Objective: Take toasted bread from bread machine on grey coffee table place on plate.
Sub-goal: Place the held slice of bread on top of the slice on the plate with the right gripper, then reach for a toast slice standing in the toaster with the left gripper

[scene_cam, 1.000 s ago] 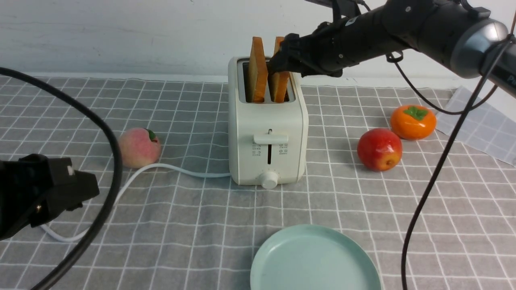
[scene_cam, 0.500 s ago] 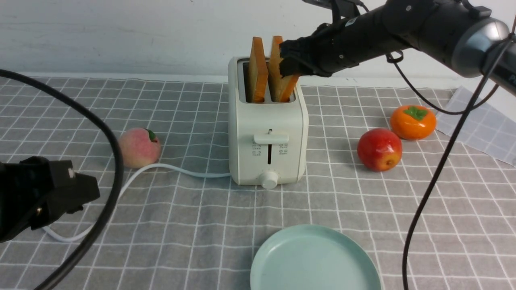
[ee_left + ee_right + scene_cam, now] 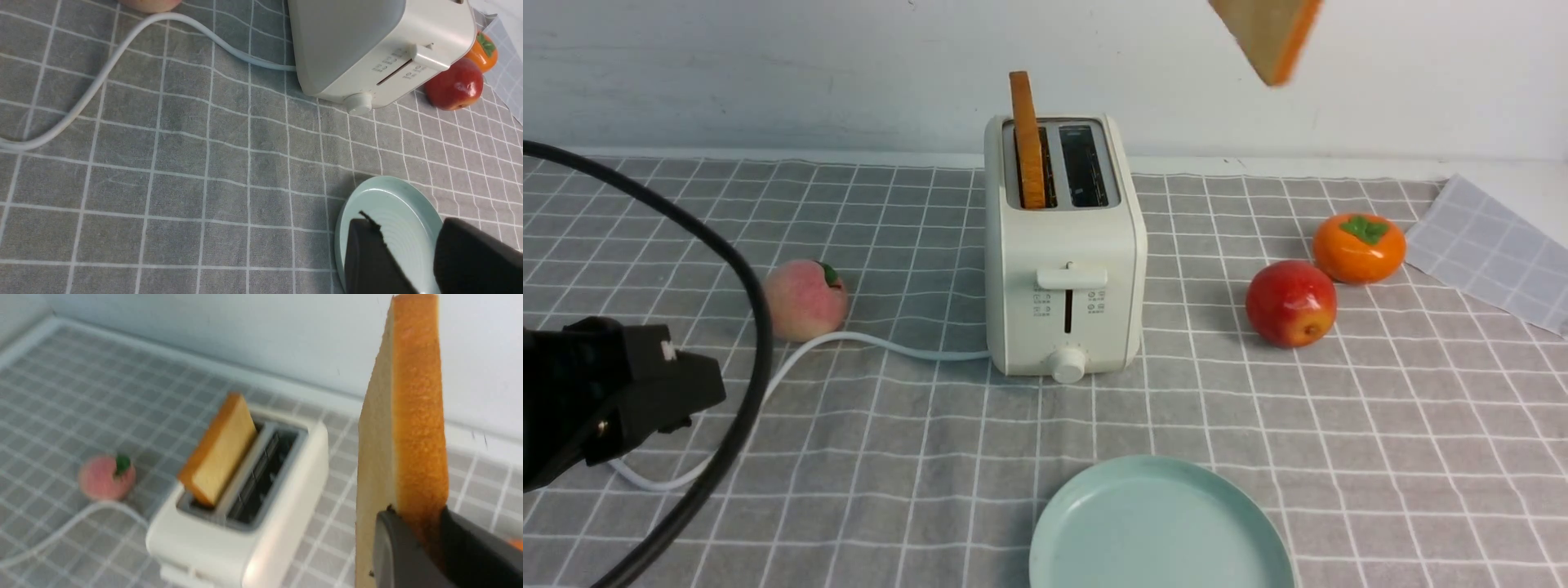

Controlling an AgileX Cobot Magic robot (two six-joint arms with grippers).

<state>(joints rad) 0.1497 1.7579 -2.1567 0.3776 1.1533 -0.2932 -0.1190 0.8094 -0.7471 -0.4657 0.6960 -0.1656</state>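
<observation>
One white two-slot toaster [image 3: 1066, 269] stands on the grey gridded tabletop [image 3: 890, 490], with one toast slice [image 3: 1027, 147] in its left slot; a second slice [image 3: 416, 416] is gripped by the right tool [image 3: 412, 543], raised beyond the toaster's right side. One pale green plate [image 3: 1160, 531] lies nearer than the toaster, one peach [image 3: 805, 300] to its left, one apple [image 3: 1291, 303] and one persimmon [image 3: 1359, 248] to its right. The left tool [image 3: 408, 253] has its fingers apart, holding nothing. Earlier, both slices were in the toaster; now its right slot is empty
</observation>
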